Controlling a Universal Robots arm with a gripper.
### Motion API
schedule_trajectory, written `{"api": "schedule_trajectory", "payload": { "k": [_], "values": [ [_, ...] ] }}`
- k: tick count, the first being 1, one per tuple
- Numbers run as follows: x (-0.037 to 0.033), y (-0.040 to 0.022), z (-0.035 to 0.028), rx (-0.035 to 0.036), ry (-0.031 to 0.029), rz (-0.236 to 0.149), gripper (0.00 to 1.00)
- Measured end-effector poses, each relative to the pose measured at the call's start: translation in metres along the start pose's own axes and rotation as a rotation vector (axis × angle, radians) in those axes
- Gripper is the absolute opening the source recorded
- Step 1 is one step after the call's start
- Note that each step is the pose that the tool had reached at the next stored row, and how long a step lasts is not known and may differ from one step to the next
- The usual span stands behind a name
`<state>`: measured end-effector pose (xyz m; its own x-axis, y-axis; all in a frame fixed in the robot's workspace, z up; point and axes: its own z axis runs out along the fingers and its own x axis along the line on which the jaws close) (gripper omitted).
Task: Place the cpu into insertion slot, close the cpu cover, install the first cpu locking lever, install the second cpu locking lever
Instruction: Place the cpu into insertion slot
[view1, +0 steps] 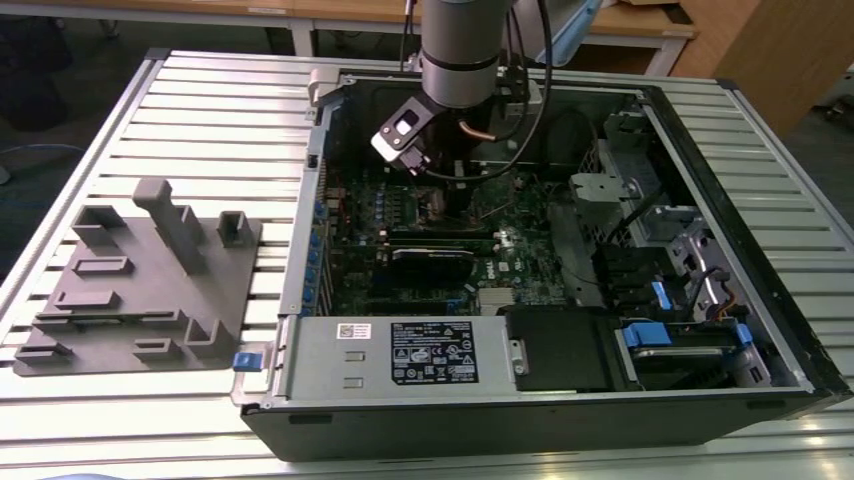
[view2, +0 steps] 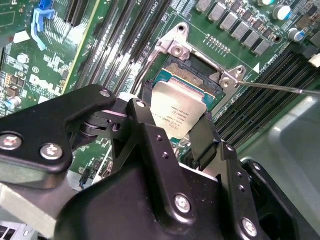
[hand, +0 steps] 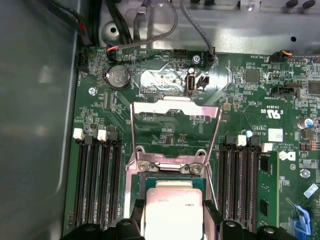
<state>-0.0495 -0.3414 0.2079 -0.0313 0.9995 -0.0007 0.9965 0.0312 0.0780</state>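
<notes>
The cpu (view2: 177, 107) is a flat silver square, and my gripper (view2: 175, 120) is shut on it, one black finger (view2: 144, 107) at each side. It hangs just over the insertion slot (view2: 192, 75), whose far part shows beyond the chip; whether it touches the socket I cannot tell. In the first wrist view the cpu (hand: 172, 210) sits over the insertion slot (hand: 172, 176), and the gripper (hand: 173, 222) is around it. The cpu cover (hand: 175, 107) stands swung open behind the socket. In the exterior view the arm (view1: 461, 60) reaches down into the computer case.
A thin locking lever (view2: 280, 88) sticks out beside the socket. Memory slots (hand: 97, 175) flank it on both sides. Cables (hand: 150, 25) hang at the case wall. A grey box with a black label (view1: 400, 352) fills the case front. A grey fixture plate (view1: 140, 290) lies on the exterior view's left.
</notes>
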Motion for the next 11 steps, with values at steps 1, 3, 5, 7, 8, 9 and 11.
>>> {"api": "schedule_trajectory", "payload": {
  "k": [1,3,5,7,8,9,11],
  "values": [
    [0.0000,-0.0001,0.0003,0.0000,-0.0004,0.004,0.54],
    [0.0000,-0.0002,0.0005,0.0001,-0.0017,0.018,0.54],
    [0.0000,-0.0003,0.0005,0.0001,-0.0018,0.019,0.54],
    [0.0000,-0.0003,0.0006,0.0001,-0.0017,0.020,0.54],
    [0.0000,-0.0002,0.0006,0.0000,-0.0017,0.020,0.54],
    [0.0000,-0.0003,0.0007,0.0000,-0.0017,0.020,0.54],
    [0.0001,-0.0005,0.0018,-0.0002,-0.0014,0.020,0.54]
  ]
}}
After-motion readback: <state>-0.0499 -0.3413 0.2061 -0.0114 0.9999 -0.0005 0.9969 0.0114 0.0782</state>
